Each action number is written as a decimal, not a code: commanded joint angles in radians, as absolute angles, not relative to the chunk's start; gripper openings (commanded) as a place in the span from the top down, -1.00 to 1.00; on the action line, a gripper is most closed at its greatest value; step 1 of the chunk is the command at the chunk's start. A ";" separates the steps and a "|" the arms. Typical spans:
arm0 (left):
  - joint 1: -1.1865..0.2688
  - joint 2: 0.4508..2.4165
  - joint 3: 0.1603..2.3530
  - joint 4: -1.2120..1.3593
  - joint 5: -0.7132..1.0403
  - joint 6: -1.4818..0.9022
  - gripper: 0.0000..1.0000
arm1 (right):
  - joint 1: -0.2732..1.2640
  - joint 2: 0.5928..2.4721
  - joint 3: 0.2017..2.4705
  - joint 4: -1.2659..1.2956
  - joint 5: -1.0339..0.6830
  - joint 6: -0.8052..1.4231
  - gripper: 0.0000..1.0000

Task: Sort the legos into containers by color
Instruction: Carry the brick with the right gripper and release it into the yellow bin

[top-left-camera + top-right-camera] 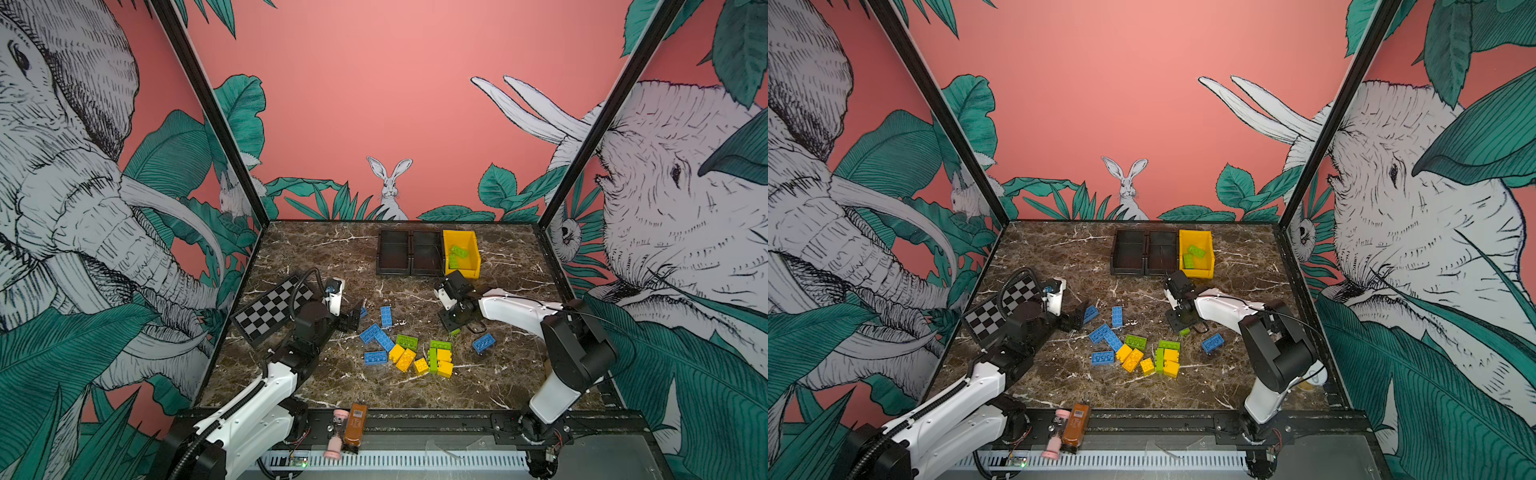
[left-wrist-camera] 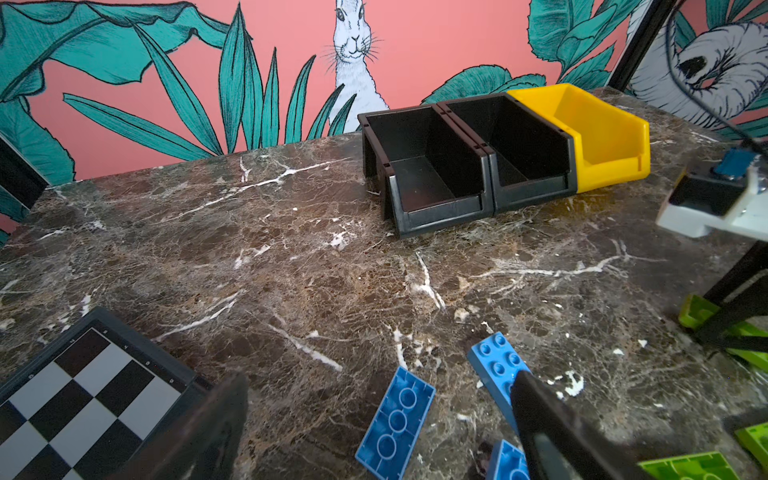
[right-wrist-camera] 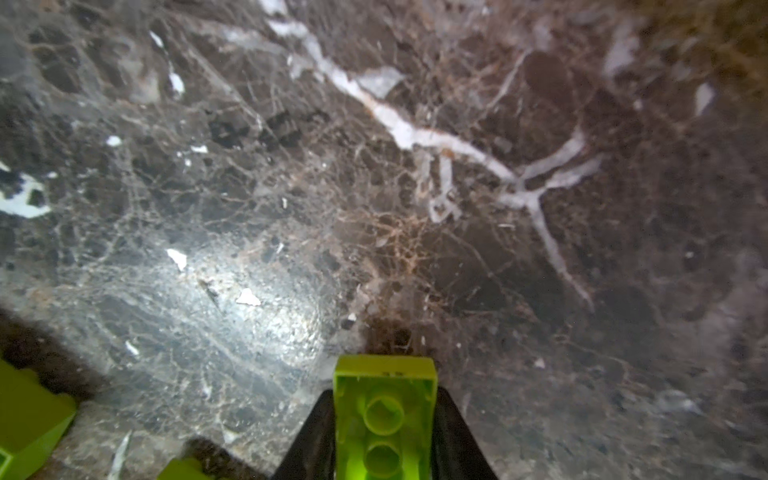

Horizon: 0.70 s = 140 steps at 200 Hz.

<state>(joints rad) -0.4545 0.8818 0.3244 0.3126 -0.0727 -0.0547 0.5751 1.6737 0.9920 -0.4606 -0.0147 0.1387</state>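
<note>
Your right pincer pinches a lime brick by its long sides, low over the marble table at the far edge of the pile. Your left pincer hangs spread wide above a blue brick on the pile's left side. Bare marble lies open between both arms. The checkerboard crowds the left wall. Against the back edge stand two black bins, touching, and the yellow bin beside them, with two lime bricks inside. The loose legos cluster mid-table, and a lone blue brick sits apart to the right.
</note>
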 commanded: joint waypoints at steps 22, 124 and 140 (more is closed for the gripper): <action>-0.450 0.859 0.324 0.325 -0.086 -0.052 -0.98 | 0.531 1.609 1.134 -0.498 0.059 0.063 0.35; -0.451 0.874 0.325 0.327 -0.086 -0.058 -0.98 | 0.253 1.939 1.624 -0.421 -0.042 0.020 0.38; -0.452 0.879 0.326 0.328 -0.087 -0.056 -0.98 | 0.242 2.004 1.686 -0.413 -0.048 0.038 0.38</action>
